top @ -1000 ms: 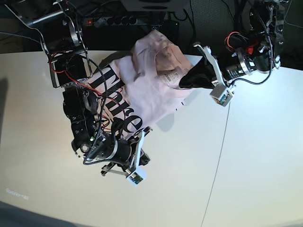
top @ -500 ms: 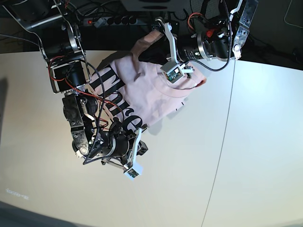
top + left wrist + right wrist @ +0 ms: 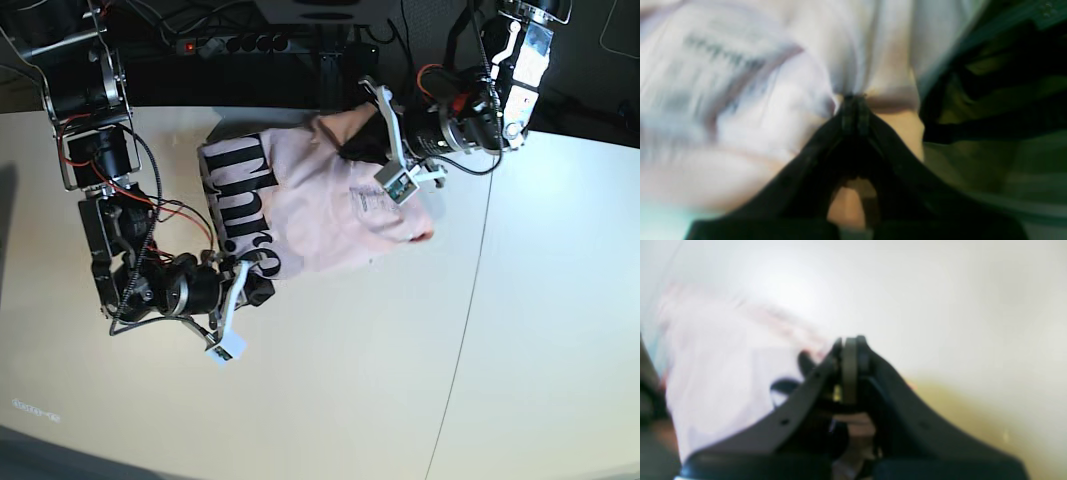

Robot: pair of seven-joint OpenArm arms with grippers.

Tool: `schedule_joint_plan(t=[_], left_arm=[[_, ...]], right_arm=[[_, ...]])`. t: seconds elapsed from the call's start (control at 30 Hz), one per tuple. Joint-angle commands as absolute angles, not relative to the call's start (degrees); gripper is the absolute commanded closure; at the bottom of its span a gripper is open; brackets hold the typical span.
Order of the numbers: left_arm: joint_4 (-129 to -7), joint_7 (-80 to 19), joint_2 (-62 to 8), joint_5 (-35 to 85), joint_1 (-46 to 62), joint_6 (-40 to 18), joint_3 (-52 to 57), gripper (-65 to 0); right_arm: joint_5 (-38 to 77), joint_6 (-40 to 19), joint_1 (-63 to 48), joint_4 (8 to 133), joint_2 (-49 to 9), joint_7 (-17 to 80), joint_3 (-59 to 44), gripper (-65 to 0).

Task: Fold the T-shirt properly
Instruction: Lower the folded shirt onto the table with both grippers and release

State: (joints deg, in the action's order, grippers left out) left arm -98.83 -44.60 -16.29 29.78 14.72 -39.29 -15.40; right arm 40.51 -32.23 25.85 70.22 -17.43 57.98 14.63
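The pale pink T-shirt [image 3: 320, 200] is held up between my grippers over the pale table [image 3: 540, 330], its black lettering [image 3: 245, 200] facing up on its left part. My left gripper [image 3: 352, 150] is at the shirt's far right part, shut on a pinch of its fabric; the left wrist view shows my left gripper [image 3: 855, 100] closed on gathered pink cloth [image 3: 873, 50]. My right gripper [image 3: 262, 290] is at the shirt's near left corner, shut on the hem. In the blurred right wrist view my right gripper [image 3: 850, 341] is closed, with the T-shirt [image 3: 713, 373] trailing to the left.
A seam [image 3: 470, 300] runs down the table right of the shirt. A power strip [image 3: 240, 42] and cables lie behind the table's back edge. Both arm bases rise at the back corners.
The right arm has swung left, dragging the shirt's near corner with it. The left gripper swung left over the shirt, then came down. The shirt hangs flatter, with more lettering showing.
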Motion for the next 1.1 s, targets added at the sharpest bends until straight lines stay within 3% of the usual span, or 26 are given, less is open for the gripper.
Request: schedule_joint_plan(t=[0.0, 0.23, 0.53, 0.93, 1.07], left_arm=[[-99.42, -43.46, -17.21, 30.35, 13.28, -40.00, -14.41, 0.0], [-92.31, -41.12, -20.82, 30.35, 4.99, -40.00, -13.85, 0.0], [-78.85, -37.93, -20.10, 30.37, -7.44, -40.00, -13.91, 0.0], [-71.72, -37.80, -12.47, 30.35, -13.69, -39.88, -13.91, 0.0], [-71.94, -40.42, -12.93, 32.45, -14.98, -39.62, -13.74, 0.0]], right_arm=[[42.72, -33.54, 26.57, 71.13, -18.70, 57.52, 14.37, 0.0], [47.20, -33.87, 21.28, 74.04, -23.66, 59.64, 14.35, 0.0], [46.76, -33.87, 11.49, 87.79, -28.77, 60.29, 14.15, 0.0], [44.95, -33.85, 0.23, 98.30, -28.34, 60.40, 12.82, 0.0], [43.03, -33.71, -0.51, 99.20, -28.40, 59.35, 10.83, 0.0]])
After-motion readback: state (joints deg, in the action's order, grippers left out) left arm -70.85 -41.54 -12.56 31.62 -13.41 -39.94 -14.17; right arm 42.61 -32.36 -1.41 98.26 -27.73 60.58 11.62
